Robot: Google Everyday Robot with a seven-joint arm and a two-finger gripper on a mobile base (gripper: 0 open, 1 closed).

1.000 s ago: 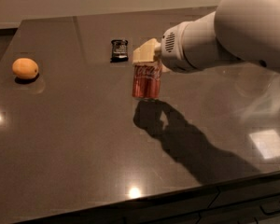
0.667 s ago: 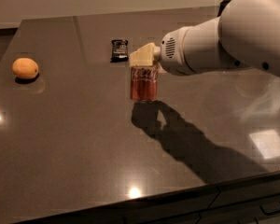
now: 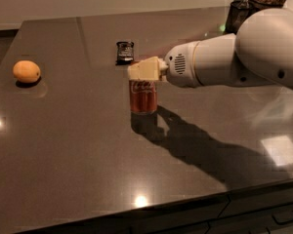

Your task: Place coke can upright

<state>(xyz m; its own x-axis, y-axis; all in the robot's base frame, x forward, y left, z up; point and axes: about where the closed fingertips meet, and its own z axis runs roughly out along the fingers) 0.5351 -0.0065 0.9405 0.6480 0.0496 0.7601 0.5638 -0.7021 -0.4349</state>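
Note:
The coke can [image 3: 143, 97] is red with white script and hangs upright over the middle of the dark table [image 3: 88, 169], its base just above the surface. My gripper [image 3: 144, 71] reaches in from the right on a white arm [image 3: 244, 57]. Its cream fingers [image 3: 147, 68] are closed over the top of the can and hide the can's upper rim.
An orange fruit [image 3: 26, 71] lies at the left of the table. A small dark wrapped snack bar [image 3: 125, 51] lies just behind the can. Dark containers [image 3: 244, 11] stand at the far right corner. The table's front edge runs along the bottom.
The gripper has carried the can down and a little to the left. The can has gone from hanging above the table to hanging just above its surface.

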